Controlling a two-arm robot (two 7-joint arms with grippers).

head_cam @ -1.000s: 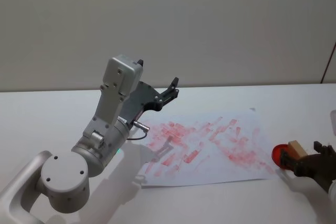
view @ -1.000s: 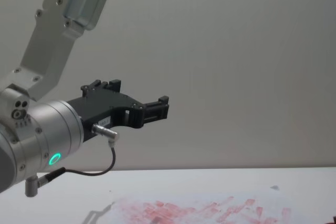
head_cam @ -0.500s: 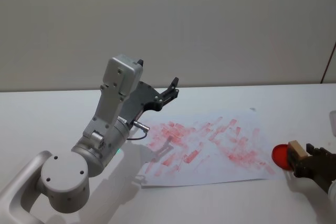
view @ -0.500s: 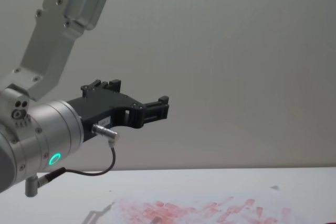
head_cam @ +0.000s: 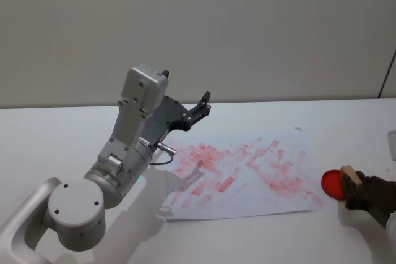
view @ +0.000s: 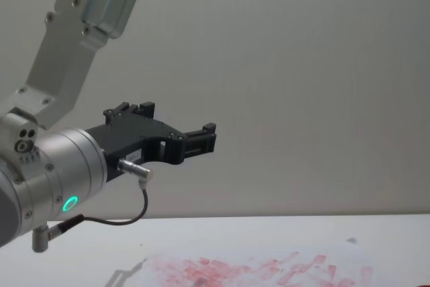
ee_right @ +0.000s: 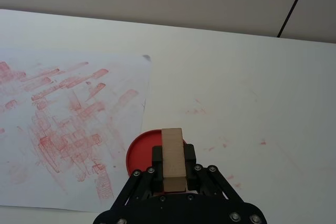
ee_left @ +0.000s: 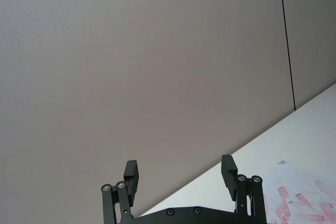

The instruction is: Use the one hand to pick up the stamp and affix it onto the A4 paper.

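Note:
The light-brown wooden stamp [ee_right: 171, 145] stands upright between the fingers of my right gripper [ee_right: 173, 157], the hand, which is shut on it. In the head view the stamp [head_cam: 348, 174] and right gripper [head_cam: 357, 188] sit low at the right edge, beside the red ink pad [head_cam: 331, 184]. The A4 paper [head_cam: 247, 171], white and crowded with red prints, lies mid-table to the left of the pad; it also shows as the A4 paper [ee_right: 68, 114]. My left gripper [head_cam: 202, 106] hangs open in the air above the paper's far left corner.
The red ink pad [ee_right: 143, 153] lies just off the paper's right edge, under the stamp's front. The left arm's silver body [head_cam: 124, 153] rises over the table's left side. Faint red smudges [ee_right: 199, 111] mark the white table right of the paper.
My right gripper has closed on the stamp beside the red pad. The left arm has not moved.

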